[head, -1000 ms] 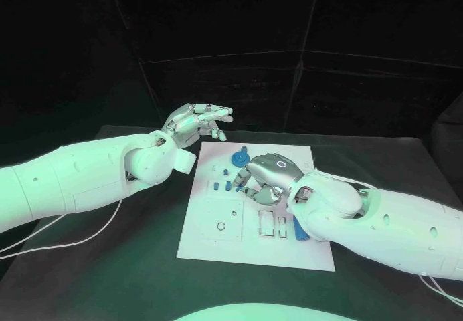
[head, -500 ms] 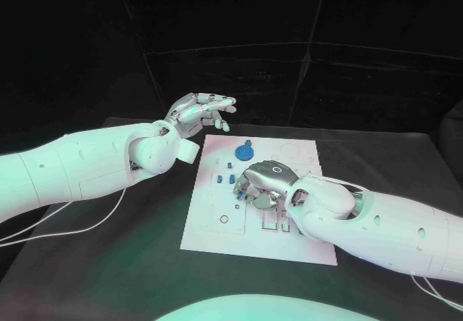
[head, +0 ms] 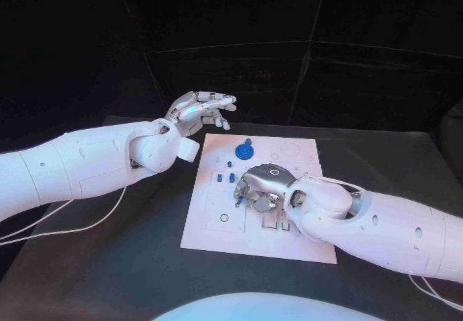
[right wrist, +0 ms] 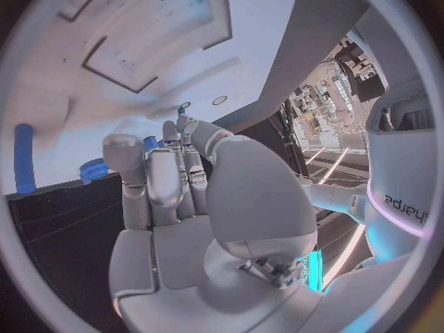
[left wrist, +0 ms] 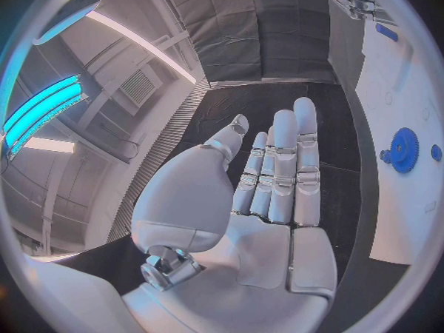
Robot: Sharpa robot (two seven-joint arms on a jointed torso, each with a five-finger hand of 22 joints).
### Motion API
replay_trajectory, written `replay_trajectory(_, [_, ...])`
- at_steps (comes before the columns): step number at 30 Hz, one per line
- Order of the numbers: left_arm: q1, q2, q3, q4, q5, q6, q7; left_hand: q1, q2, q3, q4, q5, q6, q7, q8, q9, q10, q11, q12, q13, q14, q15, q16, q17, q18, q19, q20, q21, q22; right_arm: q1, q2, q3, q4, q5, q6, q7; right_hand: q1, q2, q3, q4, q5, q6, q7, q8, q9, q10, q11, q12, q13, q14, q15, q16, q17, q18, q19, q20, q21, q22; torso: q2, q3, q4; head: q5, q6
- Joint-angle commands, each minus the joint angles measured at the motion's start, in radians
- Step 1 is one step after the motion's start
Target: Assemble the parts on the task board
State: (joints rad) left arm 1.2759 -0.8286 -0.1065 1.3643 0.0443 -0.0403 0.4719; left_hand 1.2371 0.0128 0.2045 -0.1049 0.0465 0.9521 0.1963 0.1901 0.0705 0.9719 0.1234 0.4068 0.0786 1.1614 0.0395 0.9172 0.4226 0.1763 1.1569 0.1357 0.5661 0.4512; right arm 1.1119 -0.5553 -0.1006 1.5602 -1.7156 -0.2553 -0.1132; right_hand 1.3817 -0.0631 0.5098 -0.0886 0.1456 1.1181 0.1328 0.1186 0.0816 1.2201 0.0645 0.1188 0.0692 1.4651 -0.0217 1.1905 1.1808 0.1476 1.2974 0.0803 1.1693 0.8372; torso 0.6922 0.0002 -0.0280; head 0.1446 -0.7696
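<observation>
Parts sit on the white task board (head: pixel 217 231) in the middle of the black table (head: pixel 116 267): a blue gear (head: pixel 245 152) at its far end, small blue pegs (head: pixel 225 178) near the middle. The right hand (head: pixel 262 186) rests low over the board, its fingers curled down; I cannot tell if it holds anything. The left hand (head: pixel 200 110) hangs in the air beyond the board, holding nothing.

From the left wrist, the left hand (left wrist: pixel 268 192) has straight fingers side by side, with the gear (left wrist: pixel 404 149) on the board (left wrist: pixel 393 222) beside it.

From the right wrist, the right hand (right wrist: pixel 185 192) reaches toward the board (right wrist: pixel 139 44), near a blue rod (right wrist: pixel 25 157).

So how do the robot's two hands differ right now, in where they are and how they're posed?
The left hand is raised beyond the far left corner of the white task board, off it; the right hand is low over the board's middle, among the small blue parts. The left hand's fingers are extended and hold nothing; the right hand's curl downward toward the board. Both are silver hands on white arms.
</observation>
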Motion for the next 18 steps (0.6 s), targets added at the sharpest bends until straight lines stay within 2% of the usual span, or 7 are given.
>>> replay_trajectory(1, [0.002,0.001,0.000,0.000,-0.005,0.003,0.004,0.002,0.011,-0.004,-0.002,0.001,0.004,-0.004,0.005,0.001,-0.006,-0.003,0.006,0.001,-0.006,-0.002,-0.005,-0.002,0.006,0.009,0.002,-0.005,-0.001,0.001,0.001,0.000,0.001,0.001,0.027,0.008,-0.009,0.001,0.002,0.001,-0.003,-0.001,0.009,-0.001,0.001,0.002,0.005,-0.005,0.001,0.054,0.003,0.007,-0.001,-0.019,0.001,0.003,0.005,0.001,0.000,0.0001,-0.0001,0.000,-0.002])
replay_trajectory(18, [0.002,0.005,0.000,-0.003,-0.005,0.007,0.000,0.004,0.010,-0.005,-0.004,0.001,0.003,-0.004,0.005,0.001,-0.007,-0.003,0.007,0.001,-0.006,-0.002,-0.005,-0.002,0.006,0.009,0.001,-0.005,-0.002,-0.005,0.011,0.000,-0.006,-0.008,0.026,0.004,-0.010,0.002,0.002,0.002,-0.004,-0.001,0.009,-0.001,0.001,0.002,0.005,-0.007,0.001,0.054,0.003,0.007,-0.002,-0.019,0.000,0.003,0.005,0.000,0.000,-0.0003,-0.0015,0.000,-0.007])
